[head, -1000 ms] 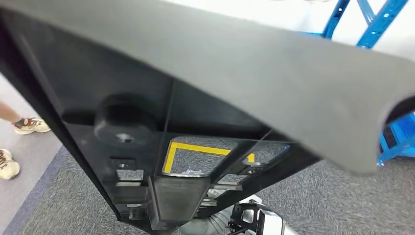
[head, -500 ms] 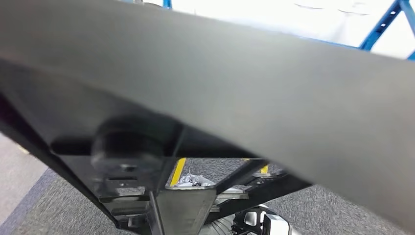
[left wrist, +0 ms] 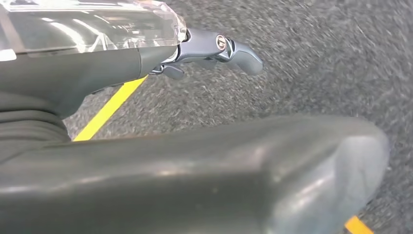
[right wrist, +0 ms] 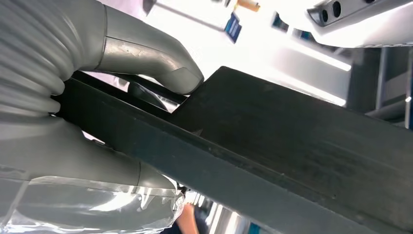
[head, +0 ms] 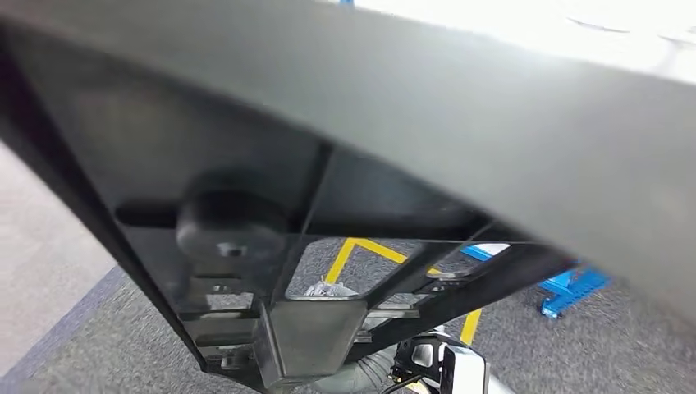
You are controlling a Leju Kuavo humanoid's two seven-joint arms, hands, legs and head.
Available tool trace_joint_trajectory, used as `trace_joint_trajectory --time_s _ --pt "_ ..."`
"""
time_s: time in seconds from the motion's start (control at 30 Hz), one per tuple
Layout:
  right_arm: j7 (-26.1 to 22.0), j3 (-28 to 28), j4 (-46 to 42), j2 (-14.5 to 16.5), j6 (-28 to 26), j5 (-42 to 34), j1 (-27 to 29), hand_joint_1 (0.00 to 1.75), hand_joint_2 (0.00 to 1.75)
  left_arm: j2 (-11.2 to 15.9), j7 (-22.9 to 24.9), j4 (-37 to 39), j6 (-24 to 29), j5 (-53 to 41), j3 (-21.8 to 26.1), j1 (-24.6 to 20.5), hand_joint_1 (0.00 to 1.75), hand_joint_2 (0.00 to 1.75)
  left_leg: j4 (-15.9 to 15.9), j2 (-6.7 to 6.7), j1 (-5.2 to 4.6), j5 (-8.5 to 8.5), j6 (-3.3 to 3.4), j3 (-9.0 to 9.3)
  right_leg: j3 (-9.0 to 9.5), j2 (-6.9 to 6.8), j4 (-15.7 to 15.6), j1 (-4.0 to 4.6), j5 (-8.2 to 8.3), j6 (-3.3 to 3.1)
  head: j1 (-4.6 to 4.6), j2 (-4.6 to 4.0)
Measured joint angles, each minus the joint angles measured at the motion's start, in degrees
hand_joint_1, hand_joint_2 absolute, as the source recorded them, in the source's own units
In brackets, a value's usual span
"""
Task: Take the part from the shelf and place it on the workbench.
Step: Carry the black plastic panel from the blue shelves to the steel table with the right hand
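The black part [head: 345, 148] is held up close before the head camera, above grey carpet [head: 115, 345] with yellow tape [head: 338, 261]. The right hand [right wrist: 92, 97] clamps its edge — thumb over, palm under. The left hand [left wrist: 214, 48] lies alongside it; it is open, not gripping.

grey carpet floor [head: 123, 345], yellow floor tape [head: 361, 246], blue frame [head: 566, 287]

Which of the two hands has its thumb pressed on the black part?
The right hand: its thumb lies on the black part. The left hand's fingers stick out free.
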Motion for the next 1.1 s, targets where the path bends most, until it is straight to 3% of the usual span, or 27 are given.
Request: trace_joint_trajectory --time_s 0.07,0.1,0.13,0.2,0.27,0.3,0.37,0.4,0.47,0.53,0.57,0.6,0.63,0.67,0.73,0.8,0.87,0.9,0.97,1.03,1.1 --pt "0.03 0.0 0.32 0.02 -0.12 0.25 0.0 1.75 1.75 0.0 0.45 0.0 -0.37 -0.43 -0.01 -0.13 0.0 0.0 7.21 1.11 0.18 -2.88 -0.43 -3.44 -0.02 -1.86 0.03 0.23 -0.12 -0.15 0.0 0.0" --pt "0.04 0.0 0.52 0.02 -0.25 0.35 -0.02 1.75 1.75 -0.02 0.65 0.0 -0.47 -0.64 -0.02 -0.05 0.0 0.0 8.35 1.28 0.26 -2.86 -0.55 -3.91 -0.01 -2.7 0.05 0.3 -0.2 -0.15 0.0 0.0" --pt "0.05 0.0 0.7 0.02 -0.43 0.39 -0.03 1.75 1.75 -0.03 0.82 0.0 -0.57 -0.87 -0.03 0.06 0.0 0.0 7.26 1.52 0.33 -1.85 -0.62 -3.19 0.05 -3.53 0.06 0.35 -0.3 -0.1 0.0 0.0" --pt "0.05 0.0 0.93 0.01 -0.87 0.46 -0.07 1.75 1.75 -0.04 1.22 0.0 -0.94 -1.21 -0.07 0.14 0.0 0.0 -0.91 3.21 0.29 1.67 -0.43 1.39 0.4 -4.93 0.09 0.43 -0.61 0.18 0.0 0.0" --pt "0.04 0.0 1.05 -0.03 -1.23 0.62 -0.12 1.75 1.75 -0.09 1.61 0.0 -1.37 -1.53 -0.12 0.01 0.0 0.0 -7.25 5.1 -0.07 3.6 0.42 4.91 0.74 -6.01 0.14 0.72 -0.91 0.69 0.01 0.0" --pt "0.04 0.0 1.1 -0.07 -1.38 0.74 -0.13 1.75 1.75 -0.15 1.8 0.0 -1.51 -1.67 -0.15 -0.03 0.0 0.0 -8.19 5.5 -0.29 3.66 0.91 5.35 0.83 -6.43 0.15 0.83 -0.98 0.99 0.01 0.0" --pt "0.04 0.0 1.16 -0.2 -1.74 1.05 -0.17 1.75 1.75 -0.28 2.11 0.0 -1.76 -1.88 -0.17 0.07 0.0 0.0 -8.24 4.35 -0.39 3.86 1.77 5.17 0.89 -7.13 0.12 0.83 -1.1 1.61 0.0 0.0" --pt "0.05 0.01 1.17 -0.29 -1.94 1.22 -0.19 1.75 1.75 -0.4 2.25 0.01 -1.93 -1.97 -0.19 0.14 0.0 0.0 -8.45 3.79 -0.31 4.01 2.12 5.16 0.82 -6.5 0.45 0.7 -1.49 1.93 0.0 0.0" --pt "0.03 0.02 1.21 -0.54 -2.5 1.59 -0.21 1.75 1.75 -0.62 2.55 0.02 -2.26 -2.28 -0.21 0.1 0.0 0.0 -8.89 2.62 -0.05 4.39 2.77 5.25 -0.62 -3.59 3.96 0.41 -3.94 2.37 0.0 0.0" --pt "0.01 0.03 1.41 -0.97 -3.29 2.12 -0.07 1.75 1.75 -0.76 2.84 0.02 -2.45 -2.68 -0.28 -0.08 0.0 0.0 -8.93 1.29 -0.16 4.52 3.06 5.11 -4.28 -1.01 11.79 0.25 -7.73 2.48 0.0 0.0" --pt "0.02 0.08 1.57 -1.21 -3.76 2.43 0.03 1.75 1.75 -0.79 2.97 0.02 -2.5 -2.85 -0.35 -0.13 0.0 0.0 -8.9 0.46 -0.23 4.56 3.12 5.06 -6.1 -0.62 15.35 0.25 -8.88 2.5 0.0 0.0" --pt "0.02 0.15 1.7 -1.39 -4.2 2.73 0.11 1.75 1.75 -0.8 3.07 0.02 -2.55 -3.02 -0.44 -0.11 0.0 0.0 -8.85 -0.38 -0.28 4.58 3.15 5.03 -7.17 -0.48 17.19 0.25 -8.95 2.47 0.0 0.0" --pt "0.02 0.24 1.8 -1.51 -4.65 3.02 0.17 1.75 1.75 -0.8 3.16 0.02 -2.62 -3.21 -0.54 -0.04 0.0 0.0 -8.76 -1.26 -0.3 4.59 3.14 5.03 -7.09 -0.39 16.56 0.24 -7.77 2.38 0.0 0.0" --pt "0.02 0.36 1.83 -1.59 -5.14 3.33 0.2 1.75 1.75 -0.8 3.22 0.02 -2.72 -3.37 -0.65 0.02 0.0 0.0 -8.64 -2.14 -0.31 4.58 3.09 5.05 -5.91 -0.12 13.66 0.23 -5.69 2.23 0.0 0.0" --pt "0.02 0.71 1.67 -1.68 -6.08 3.9 0.27 1.75 1.75 -0.81 3.25 0.02 -2.97 -3.61 -0.88 0.04 0.0 0.0 -8.22 -3.77 -0.32 4.5 2.83 4.88 -2.37 2.1 5.47 0.07 -1.75 1.9 0.0 0.0" --pt "0.01 1.12 1.3 -1.81 -6.78 4.22 0.46 1.75 1.75 -0.82 3.26 0.02 -3.19 -3.67 -1.07 0.04 0.0 0.0 -7.95 -5.16 -0.23 4.57 2.25 4.43 -0.64 3.88 1.39 0.0 -0.56 1.78 0.0 0.0" --pt "0.0 1.42 0.91 -1.92 -7.08 4.32 0.6 1.75 1.75 -0.77 3.27 0.01 -3.27 -3.71 -1.11 0.35 0.0 0.0 -8.17 -6.4 -0.07 4.84 1.42 4.05 -0.5 3.16 1.05 0.05 -0.57 1.48 -0.01 0.0" --pt "0.0 1.55 0.76 -1.95 -7.13 4.33 0.59 1.75 1.75 -0.74 3.28 0.02 -3.26 -3.73 -1.12 0.55 0.0 0.0 -8.08 -6.09 -0.09 4.77 1.12 3.92 -0.34 2.47 0.72 0.01 -0.41 1.13 0.0 0.0" --pt "-0.01 1.78 0.46 -1.96 -7.16 4.3 0.59 1.75 1.75 -0.72 3.28 0.02 -3.24 -3.76 -1.14 0.69 0.0 0.0 -5.42 -3.2 -0.27 3.02 0.73 2.6 0.02 0.91 -0.03 -0.12 -0.08 0.39 -0.03 0.0" --pt "-0.01 1.95 0.32 -2.08 -7.17 4.22 0.69 1.75 1.75 -0.77 3.28 0.02 -3.26 -3.81 -1.16 0.45 0.0 0.0 1.49 0.15 -0.22 -0.64 0.47 -0.63 0.13 -0.8 -0.23 0.15 -0.07 -0.02 -0.03 0.0" --pt "0.0 2.08 0.43 -2.28 -7.34 3.95 0.83 1.75 1.75 -0.83 3.3 0.02 -3.26 -4.06 -1.2 0.36 0.0 0.0 7.37 1.1 -0.07 -2.74 0.2 -3.32 0.12 -2.6 -0.21 0.4 -0.18 -0.13 -0.02 0.0"
